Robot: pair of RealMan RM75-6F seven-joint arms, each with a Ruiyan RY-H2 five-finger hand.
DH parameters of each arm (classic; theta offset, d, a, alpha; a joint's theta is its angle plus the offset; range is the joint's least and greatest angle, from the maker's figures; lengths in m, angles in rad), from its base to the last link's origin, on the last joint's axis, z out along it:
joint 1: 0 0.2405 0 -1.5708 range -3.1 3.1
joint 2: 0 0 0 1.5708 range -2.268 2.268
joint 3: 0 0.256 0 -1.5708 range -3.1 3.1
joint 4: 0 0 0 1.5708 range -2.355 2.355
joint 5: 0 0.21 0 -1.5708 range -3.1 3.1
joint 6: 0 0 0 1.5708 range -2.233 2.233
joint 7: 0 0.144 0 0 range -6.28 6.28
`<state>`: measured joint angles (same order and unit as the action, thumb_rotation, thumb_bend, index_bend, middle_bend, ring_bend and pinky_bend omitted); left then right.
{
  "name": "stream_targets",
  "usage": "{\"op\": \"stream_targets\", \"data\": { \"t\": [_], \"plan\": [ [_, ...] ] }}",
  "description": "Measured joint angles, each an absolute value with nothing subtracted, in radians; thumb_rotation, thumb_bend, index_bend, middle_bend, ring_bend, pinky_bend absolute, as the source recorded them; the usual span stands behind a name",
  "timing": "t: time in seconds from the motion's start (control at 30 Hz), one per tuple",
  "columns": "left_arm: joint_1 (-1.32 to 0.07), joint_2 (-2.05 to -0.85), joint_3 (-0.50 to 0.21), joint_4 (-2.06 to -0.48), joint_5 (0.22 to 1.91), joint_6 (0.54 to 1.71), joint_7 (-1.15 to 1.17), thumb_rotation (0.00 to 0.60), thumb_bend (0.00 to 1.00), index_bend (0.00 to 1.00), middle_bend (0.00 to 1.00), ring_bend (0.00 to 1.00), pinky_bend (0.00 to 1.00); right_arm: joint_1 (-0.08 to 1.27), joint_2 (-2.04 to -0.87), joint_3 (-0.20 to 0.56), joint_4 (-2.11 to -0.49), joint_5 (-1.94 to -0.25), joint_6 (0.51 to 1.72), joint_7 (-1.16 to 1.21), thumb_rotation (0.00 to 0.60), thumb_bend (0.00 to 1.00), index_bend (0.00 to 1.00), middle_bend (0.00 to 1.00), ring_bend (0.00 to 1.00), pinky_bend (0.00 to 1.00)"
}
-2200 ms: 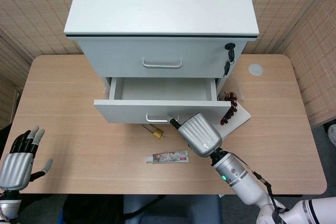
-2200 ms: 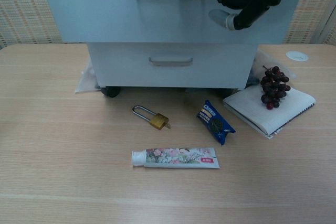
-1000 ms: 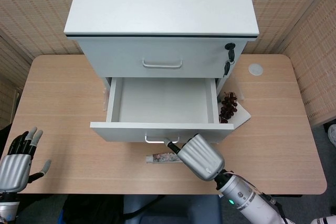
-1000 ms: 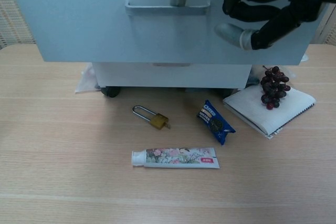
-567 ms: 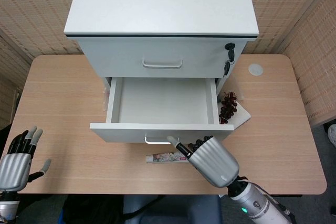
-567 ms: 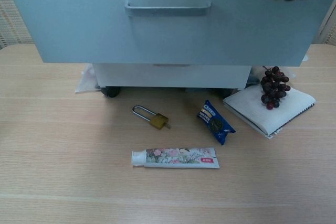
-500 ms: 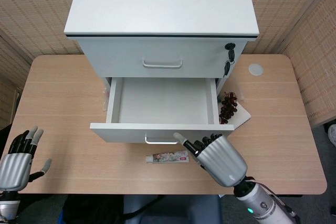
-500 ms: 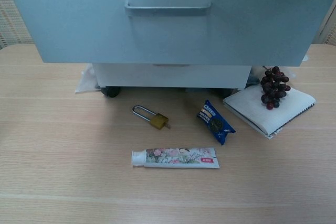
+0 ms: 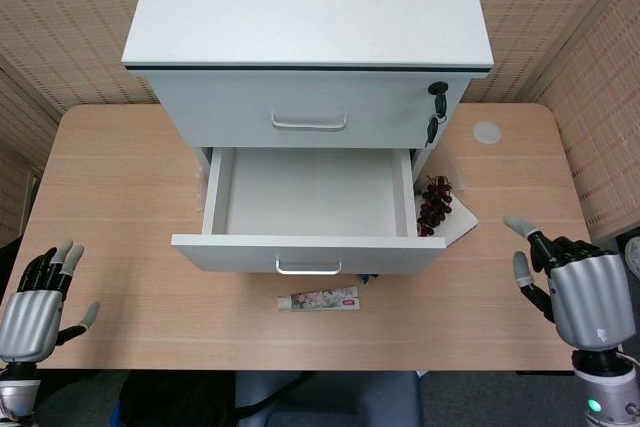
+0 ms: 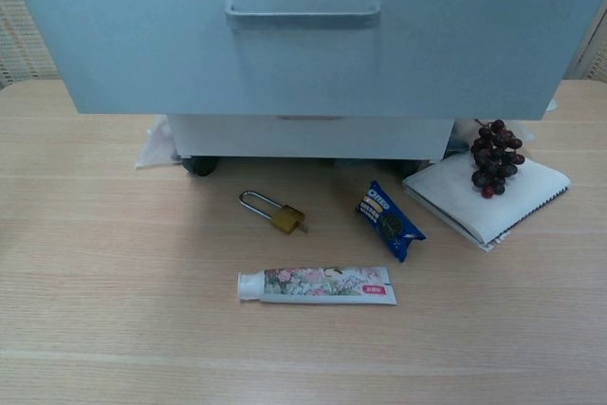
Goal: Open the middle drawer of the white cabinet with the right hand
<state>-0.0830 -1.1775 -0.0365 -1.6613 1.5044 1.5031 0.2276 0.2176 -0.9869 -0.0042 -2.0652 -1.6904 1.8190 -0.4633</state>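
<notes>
- Now the right hand [image 9: 585,292] is seen withdrawn from the handle [image 9: 308,268], released and empty with fingers apart, well to the right of the middle drawer [image 9: 310,209].
- The drawer is left pulled fully out of the white cabinet [image 9: 308,47], up and to the left of that hand, its inside bare.
- The task is judged complete.
- The left hand [image 9: 32,309] is held open and idle at the surface [image 9: 120,247] edge.
</notes>
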Motion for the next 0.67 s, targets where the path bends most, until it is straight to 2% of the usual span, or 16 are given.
{"op": "stream_targets", "data": {
  "t": [0.17, 0.33, 0.43, 0.67],
  "plan": [
    [-0.084, -1.184, -0.035, -1.673, 1.514, 1.509, 0.24, 0.6, 0.31, 0.02, 0.0, 0.0, 0.09, 0.154, -0.986, -0.035, -1.954, -1.569, 1.772, -0.353, 0.6, 0.45, 0.28, 0.53, 0.55, 0.71],
    [-0.083, -1.191, -0.036, -1.679, 1.522, 1.518, 0.25, 0.6, 0.31, 0.02, 0.0, 0.0, 0.09, 0.13, -1.009, -0.058, -1.854, -1.53, 1.681, -0.255, 0.6, 0.36, 0.11, 0.3, 0.28, 0.44],
    [-0.082, -1.191, -0.035, -1.683, 1.526, 1.521, 0.252, 0.6, 0.31, 0.02, 0.0, 0.0, 0.09, 0.125, -1.019, -0.067, -1.815, -1.523, 1.632, -0.208, 0.6, 0.35, 0.08, 0.2, 0.18, 0.31],
    [-0.082, -1.204, -0.034, -1.679, 1.531, 1.523, 0.253, 0.6, 0.31, 0.02, 0.0, 0.0, 0.09, 0.119, -1.046, -0.072, -1.757, -1.546, 1.574, -0.131, 0.6, 0.35, 0.06, 0.15, 0.14, 0.25]
  ]
}}
